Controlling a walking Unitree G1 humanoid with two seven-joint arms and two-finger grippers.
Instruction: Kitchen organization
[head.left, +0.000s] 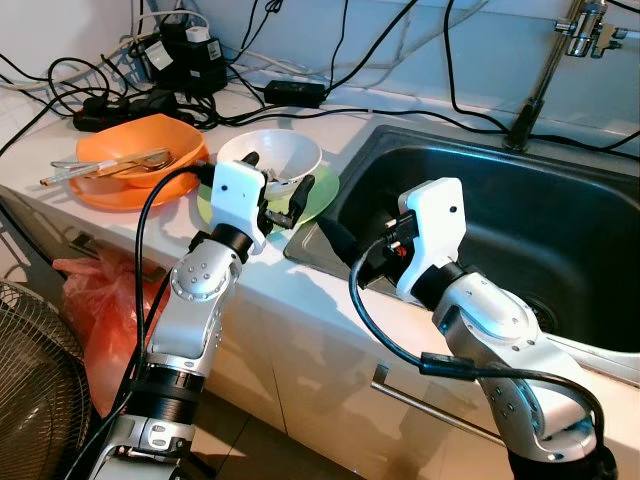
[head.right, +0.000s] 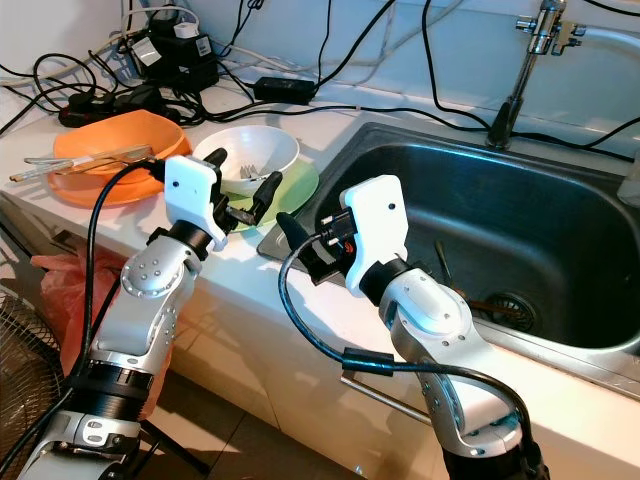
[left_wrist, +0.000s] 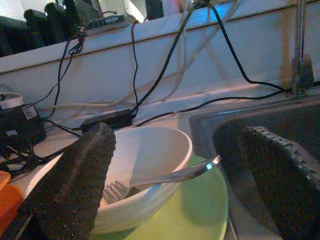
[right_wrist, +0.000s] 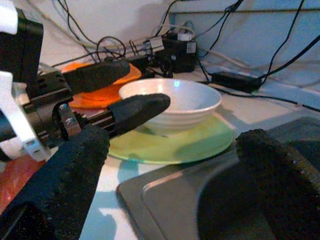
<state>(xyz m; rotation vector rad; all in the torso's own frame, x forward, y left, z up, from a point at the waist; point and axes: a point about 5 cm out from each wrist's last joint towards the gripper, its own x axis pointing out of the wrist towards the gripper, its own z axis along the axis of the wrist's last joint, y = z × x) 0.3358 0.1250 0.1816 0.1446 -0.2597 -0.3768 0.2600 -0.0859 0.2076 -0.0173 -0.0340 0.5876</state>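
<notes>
A white bowl (head.left: 272, 152) stands on a light green plate (head.left: 322, 196) on the counter, just left of the sink (head.left: 520, 215). A metal fork (left_wrist: 167, 177) lies in the bowl with its handle over the rim. My left gripper (head.left: 277, 183) is open at the bowl's near side, one finger by the bowl's left rim and the other over the plate. My right gripper (head.right: 305, 245) is open too, low at the sink's front left corner and pointing toward the plate. In the right wrist view the left gripper's fingers (right_wrist: 135, 111) sit in front of the bowl (right_wrist: 172, 102).
An orange bowl (head.left: 135, 148) holding chopsticks (head.left: 95, 172) sits left of the white bowl. Power adapters and tangled cables (head.left: 190, 55) crowd the back of the counter. The faucet (head.left: 545, 75) rises behind the sink. A red bag (head.left: 95, 300) and a fan (head.left: 30, 400) stand below on the left.
</notes>
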